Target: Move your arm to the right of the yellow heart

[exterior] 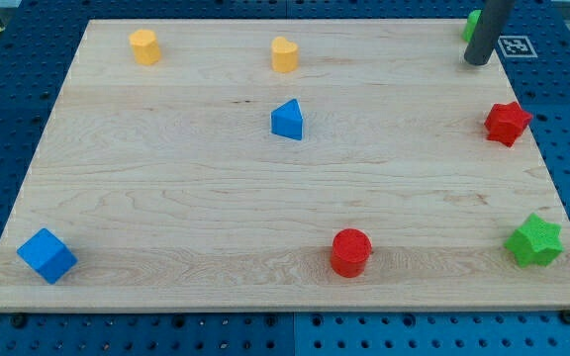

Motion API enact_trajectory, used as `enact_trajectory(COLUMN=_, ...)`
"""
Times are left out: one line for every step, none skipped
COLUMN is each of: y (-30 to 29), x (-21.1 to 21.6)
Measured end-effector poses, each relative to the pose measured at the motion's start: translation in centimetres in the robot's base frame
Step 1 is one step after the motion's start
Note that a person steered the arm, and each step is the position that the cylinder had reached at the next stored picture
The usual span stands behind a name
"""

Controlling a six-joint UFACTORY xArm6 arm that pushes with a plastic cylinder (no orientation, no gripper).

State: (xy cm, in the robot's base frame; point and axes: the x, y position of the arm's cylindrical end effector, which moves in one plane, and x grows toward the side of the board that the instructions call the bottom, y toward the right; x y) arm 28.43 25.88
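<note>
The yellow heart (284, 54) sits near the view's top, a little left of centre, on the wooden board (166, 188). My tip (477, 61) is at the view's top right, far to the right of the yellow heart and touching no block. A green block (472, 25) is partly hidden behind the rod, just above the tip.
A yellow block, rounded or six-sided, (144, 46) is at the top left. A blue triangle (288, 120) lies below the heart. A red star (507, 123) and a green star (534, 240) are on the right, a red cylinder (350, 252) at the bottom, a blue cube (47, 255) at the bottom left.
</note>
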Motion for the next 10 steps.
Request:
enact_trajectory(y=-1.0, x=0.0)
enact_trajectory(y=-3.7, x=0.0)
enact_trajectory(y=-6.0, x=0.0)
enact_trajectory(y=-7.1, x=0.0)
enact_trajectory(y=-7.7, x=0.0)
enact_trajectory(y=-8.0, x=0.0)
enact_trajectory(y=-8.3, x=0.0)
enact_trajectory(y=-8.5, x=0.0)
enact_trajectory(y=-8.5, x=0.0)
enact_trajectory(y=-8.5, x=0.3)
